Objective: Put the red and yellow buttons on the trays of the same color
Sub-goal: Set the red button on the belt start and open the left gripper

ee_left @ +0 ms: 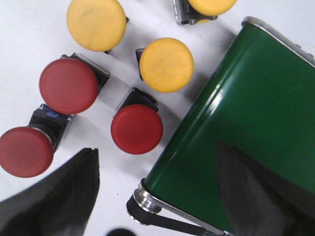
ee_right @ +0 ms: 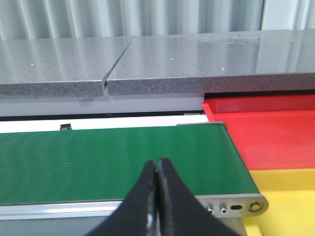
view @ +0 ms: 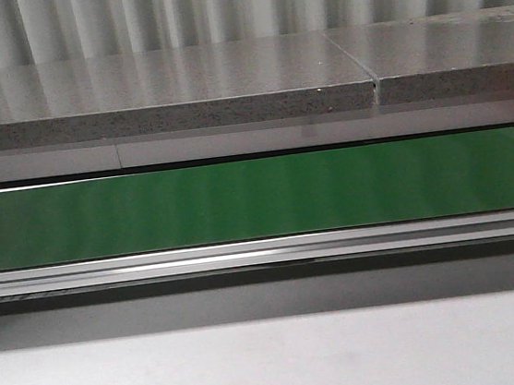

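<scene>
Left wrist view has the buttons parked on the white table just off the end of the green conveyor belt [ee_left: 246, 123], probably a supply pile to feed from: three red buttons [ee_left: 137, 129] and three yellow buttons [ee_left: 166, 64], one yellow cut off by the frame. The left gripper [ee_left: 157, 196] hangs spread wide with nothing between its fingers [ee_left: 59, 196], roughly over the nearest red one. Front view shows just bare belt, no arms or buttons. Right wrist view: right gripper [ee_right: 156, 196] pinched closed on nothing above the belt's far end, with the red tray [ee_right: 266, 132] and yellow tray [ee_right: 290, 196] just beyond, both only partly in frame.
</scene>
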`<state>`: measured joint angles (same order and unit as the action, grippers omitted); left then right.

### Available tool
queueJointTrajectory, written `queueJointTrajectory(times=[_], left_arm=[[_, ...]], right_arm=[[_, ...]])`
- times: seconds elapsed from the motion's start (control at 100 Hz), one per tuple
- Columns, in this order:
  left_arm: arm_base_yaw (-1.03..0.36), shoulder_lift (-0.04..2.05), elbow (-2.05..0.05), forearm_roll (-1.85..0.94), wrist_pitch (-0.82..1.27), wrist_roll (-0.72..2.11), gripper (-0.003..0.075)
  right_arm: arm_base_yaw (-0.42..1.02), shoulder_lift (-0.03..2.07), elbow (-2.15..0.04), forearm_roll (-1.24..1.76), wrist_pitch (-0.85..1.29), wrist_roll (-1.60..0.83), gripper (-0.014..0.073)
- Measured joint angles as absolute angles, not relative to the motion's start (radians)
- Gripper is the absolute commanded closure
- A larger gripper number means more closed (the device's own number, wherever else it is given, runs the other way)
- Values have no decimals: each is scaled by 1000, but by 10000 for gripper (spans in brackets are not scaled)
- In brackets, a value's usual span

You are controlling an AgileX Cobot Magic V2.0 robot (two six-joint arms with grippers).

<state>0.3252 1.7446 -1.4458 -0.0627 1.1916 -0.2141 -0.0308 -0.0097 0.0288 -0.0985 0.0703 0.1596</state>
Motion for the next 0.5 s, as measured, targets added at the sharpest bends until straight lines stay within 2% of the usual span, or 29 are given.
queueJointTrajectory(times=[0.5], left_arm=[[327,1893,-1522,-104,1146,-214,230]], right_arm=[[-32,-10,29,-98,70,160,665]])
